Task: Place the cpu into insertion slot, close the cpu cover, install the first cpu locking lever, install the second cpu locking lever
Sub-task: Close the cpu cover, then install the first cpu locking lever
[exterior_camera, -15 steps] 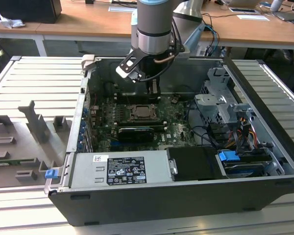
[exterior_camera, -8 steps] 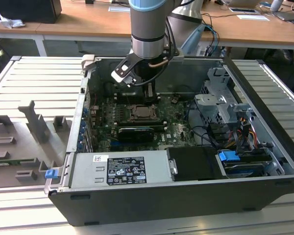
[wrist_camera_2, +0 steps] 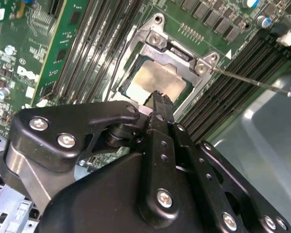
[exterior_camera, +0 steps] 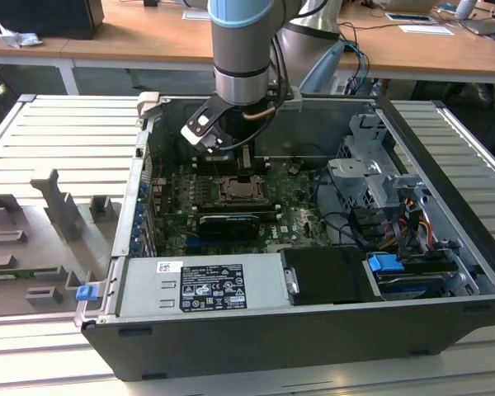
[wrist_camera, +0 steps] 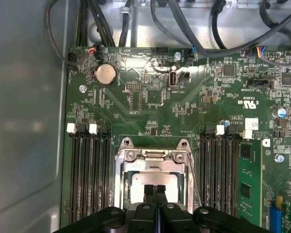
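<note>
Fingertips of my hand (wrist_camera: 155, 190), clenched and empty, sit just over the cpu (wrist_camera: 136, 187), framed by the cpu cover (wrist_camera: 153, 155), six o'clock from the hand in the exterior view.

A black label (exterior_camera: 210, 287) of dense print covers the power supply (exterior_camera: 136, 289); tiny white lettering dots the motherboard (wrist_camera: 150, 97). No words legible.

cpu cover (wrist_camera: 155, 155): lay flat on the motherboard (wrist_camera: 150, 104).
cpu (wrist_camera: 153, 177): sat inside the cover's window.
memory slots (wrist_camera: 89, 179): flanked the cover on both sides.
gripper (wrist_camera: 155, 187): hung just over the cpu, fingertips together.
power supply (exterior_camera: 202, 285): lay along the case's (exterior_camera: 231, 342) near wall, before the motherboard.
drive cage (exterior_camera: 371, 169): stood at the exterior view's right of the motherboard.
</note>
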Controlling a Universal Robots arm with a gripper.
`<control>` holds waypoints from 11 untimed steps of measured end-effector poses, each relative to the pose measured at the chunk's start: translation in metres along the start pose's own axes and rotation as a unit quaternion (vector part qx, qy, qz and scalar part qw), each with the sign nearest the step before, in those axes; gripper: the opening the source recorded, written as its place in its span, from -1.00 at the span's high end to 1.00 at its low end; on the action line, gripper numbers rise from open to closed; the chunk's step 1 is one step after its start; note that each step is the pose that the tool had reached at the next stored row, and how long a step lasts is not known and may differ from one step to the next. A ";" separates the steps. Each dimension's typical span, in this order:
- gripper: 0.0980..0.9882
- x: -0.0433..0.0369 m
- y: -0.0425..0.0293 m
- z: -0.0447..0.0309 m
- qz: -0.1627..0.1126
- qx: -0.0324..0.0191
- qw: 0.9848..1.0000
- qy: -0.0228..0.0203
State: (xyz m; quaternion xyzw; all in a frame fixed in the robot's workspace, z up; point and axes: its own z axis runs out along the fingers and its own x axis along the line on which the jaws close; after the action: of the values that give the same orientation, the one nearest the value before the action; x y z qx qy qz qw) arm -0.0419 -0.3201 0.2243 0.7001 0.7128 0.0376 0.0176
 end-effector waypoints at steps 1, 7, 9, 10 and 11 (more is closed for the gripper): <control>0.98 0.0000 0.0000 0.0002 0.000 0.000 1.000 0.000; 0.98 0.0000 -0.0025 0.0021 0.000 0.000 1.000 0.001; 0.98 0.0001 -0.0036 0.0025 0.000 0.000 1.000 0.003; 0.98 0.0001 -0.0041 0.0025 0.000 0.000 1.000 0.004; 0.98 0.0000 -0.0044 0.0025 0.000 0.000 1.000 0.004</control>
State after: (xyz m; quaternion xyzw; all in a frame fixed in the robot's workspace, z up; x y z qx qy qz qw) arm -0.0460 -0.3201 0.2214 0.7001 0.7128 0.0404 0.0148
